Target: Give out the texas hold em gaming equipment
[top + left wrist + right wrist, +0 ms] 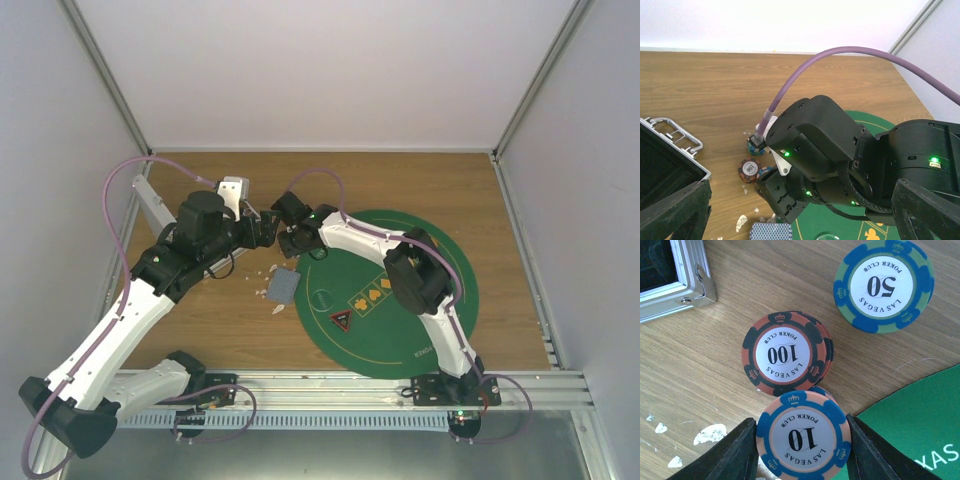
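Observation:
A peach-and-blue "10" poker chip (pixel 803 439) tops a short stack at the mat's edge. My right gripper (pixel 803 452) is closing on it, its black fingers (pixel 735 455) on either side of the rim. Just beyond lies a red-and-black "100" chip stack (pixel 785 354), and farther off a green-and-blue "50" chip (pixel 883 285). The blue-backed card deck (pixel 284 287) rests on the wood beside the mat. My left gripper (pixel 800 215) hangs wide open above the right wrist, holding nothing. In the top view the right gripper (pixel 285 240) hides the chips.
The green felt mat (pixel 440 300) carries a red triangle and printed orange card suits. The open silver case (pixel 670 150) stands left of the chips, its corner (pixel 675 285) close to them. White flakes (pixel 710 434) litter the wood.

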Available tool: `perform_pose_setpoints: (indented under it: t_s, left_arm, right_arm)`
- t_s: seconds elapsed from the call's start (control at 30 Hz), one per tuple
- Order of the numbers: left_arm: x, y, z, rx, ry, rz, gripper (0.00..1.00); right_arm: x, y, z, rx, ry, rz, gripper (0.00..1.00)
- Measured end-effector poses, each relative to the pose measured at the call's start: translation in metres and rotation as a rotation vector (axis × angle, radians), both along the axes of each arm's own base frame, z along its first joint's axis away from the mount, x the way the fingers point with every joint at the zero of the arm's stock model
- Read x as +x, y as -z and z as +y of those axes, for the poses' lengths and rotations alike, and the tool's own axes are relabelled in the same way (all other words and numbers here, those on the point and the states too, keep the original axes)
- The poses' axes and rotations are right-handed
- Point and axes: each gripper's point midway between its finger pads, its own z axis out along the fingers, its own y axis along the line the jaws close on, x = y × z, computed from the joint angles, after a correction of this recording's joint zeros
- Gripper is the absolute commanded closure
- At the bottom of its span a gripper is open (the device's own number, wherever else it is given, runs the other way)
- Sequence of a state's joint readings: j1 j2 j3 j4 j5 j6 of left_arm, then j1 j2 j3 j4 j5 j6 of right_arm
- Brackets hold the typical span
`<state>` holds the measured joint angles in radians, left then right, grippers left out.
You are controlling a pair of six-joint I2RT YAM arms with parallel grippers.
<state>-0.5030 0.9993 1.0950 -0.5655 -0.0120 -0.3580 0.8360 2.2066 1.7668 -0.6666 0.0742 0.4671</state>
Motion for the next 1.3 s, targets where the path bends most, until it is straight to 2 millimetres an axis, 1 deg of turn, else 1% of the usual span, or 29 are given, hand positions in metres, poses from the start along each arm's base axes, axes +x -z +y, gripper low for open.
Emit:
perform_pose_setpoints:
  t_s: [0.13, 0.47, 0.63, 0.73, 0.93, 1.03, 1.17, 1.3]
  left_arm:
    - [0.000, 0.000, 0.000, -0.001, 0.000, 0.000, 0.01]
    - [0.000, 0.001, 0.001, 0.000, -0.003, 0.002, 0.01]
    - [0.000, 0.000, 0.001, -0.001, -0.003, 0.001, 0.01]
    - [0.000, 0.000, 0.001, -0.001, -0.002, 0.001, 0.01]
    - [0.000, 0.000, 0.000, -0.006, 0.000, 0.003, 0.01]
    - [-0.001, 0.000, 0.000, -0.010, -0.001, 0.006, 0.01]
    - [-0.001, 0.000, 0.000, -0.015, -0.003, 0.009, 0.01]
    - [-0.001, 0.002, 0.000, -0.015, -0.004, 0.012, 0.01]
  right_arm:
    - [0.001, -0.002, 0.001, -0.001, -0.001, -0.005, 0.55]
    - [0.001, -0.004, 0.002, -0.008, -0.005, -0.015, 0.56]
    - [0.000, -0.006, 0.000, -0.011, -0.003, -0.021, 0.56]
    - [-0.004, -0.011, -0.004, -0.009, -0.004, -0.025, 0.55]
    - [-0.020, -0.032, -0.014, 0.012, -0.014, -0.045, 0.55]
    - [-0.035, -0.039, -0.020, 0.017, -0.031, -0.052, 0.55]
    - [-0.064, -0.031, -0.031, -0.001, -0.065, -0.034, 0.55]
    - [-0.098, -0.009, -0.047, -0.032, -0.092, 0.017, 0.55]
